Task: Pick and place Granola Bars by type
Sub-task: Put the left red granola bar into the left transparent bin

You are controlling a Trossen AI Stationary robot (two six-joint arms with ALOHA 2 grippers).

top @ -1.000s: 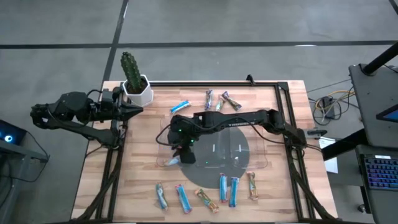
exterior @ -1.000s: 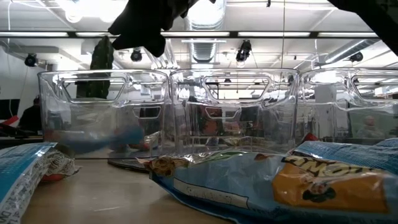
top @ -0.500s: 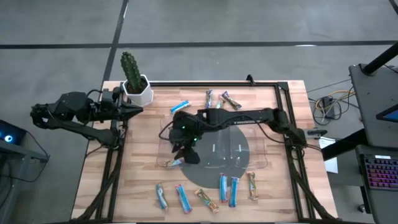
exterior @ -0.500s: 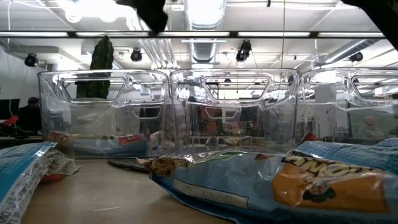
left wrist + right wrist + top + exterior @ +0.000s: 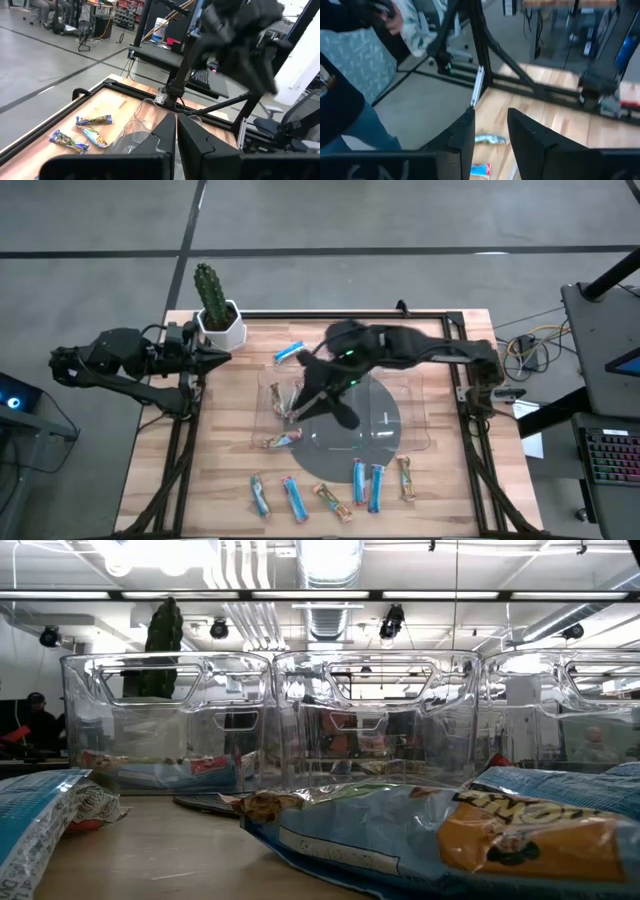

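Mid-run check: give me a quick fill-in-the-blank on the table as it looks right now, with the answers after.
1. The plant in the white pot at the table's far left corner is a ____.
2. Along the near edge of the table lie ____ wrapped bars in a row.
3. The right gripper hangs over the clear tray holding ____.
4. The left gripper, parked by the pot, has its fingers ____.

Answers: cactus; six; nothing; shut
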